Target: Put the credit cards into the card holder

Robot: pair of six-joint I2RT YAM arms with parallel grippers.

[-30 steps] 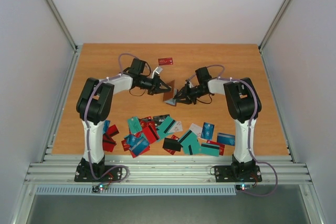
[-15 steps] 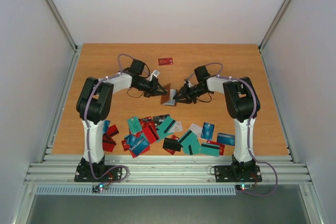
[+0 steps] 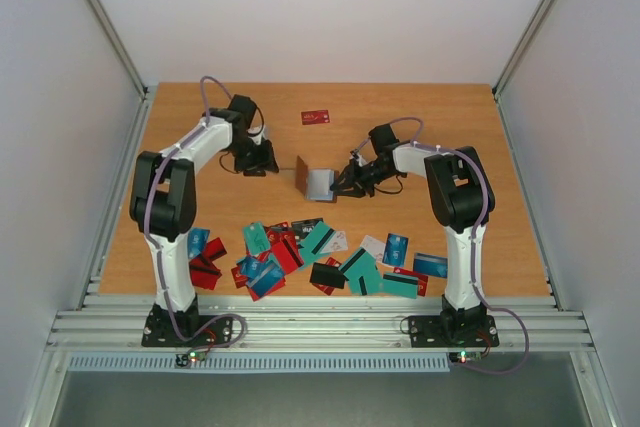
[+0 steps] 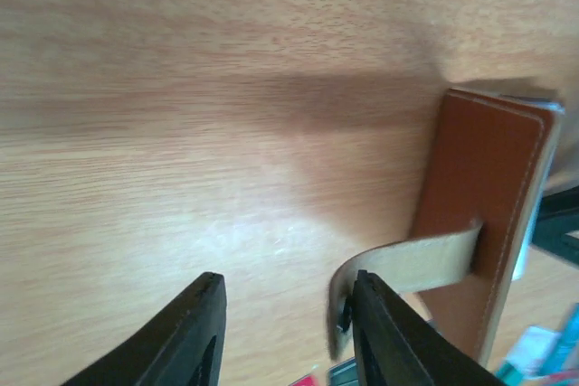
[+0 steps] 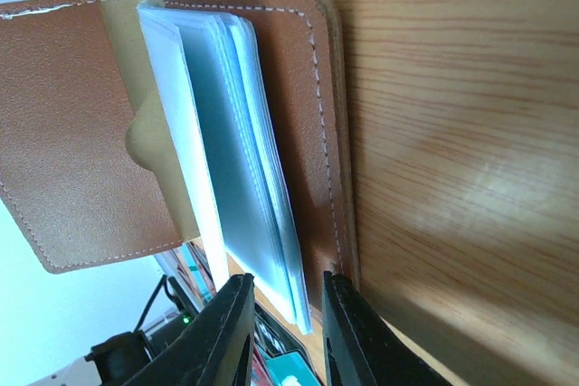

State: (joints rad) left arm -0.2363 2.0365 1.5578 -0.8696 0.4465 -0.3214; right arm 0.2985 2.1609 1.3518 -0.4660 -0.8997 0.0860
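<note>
Jaws: right gripper [image 5: 285,282] nipped shut on edge of card holder [image 5: 81,133], sleeves [image 5: 235,133] fanned; left gripper [image 4: 288,277] part-open, empty, at holder's 9 o'clock, finger still touching its strap. Heap of credit cards [image 3: 320,257] at holder's 6 o'clock. Step, likely: holder braced open. Next: left goes back to holder, closes there.

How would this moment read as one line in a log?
left claw: open, empty | right claw: gripping open card holder | credit cards: loose in near pile
</note>
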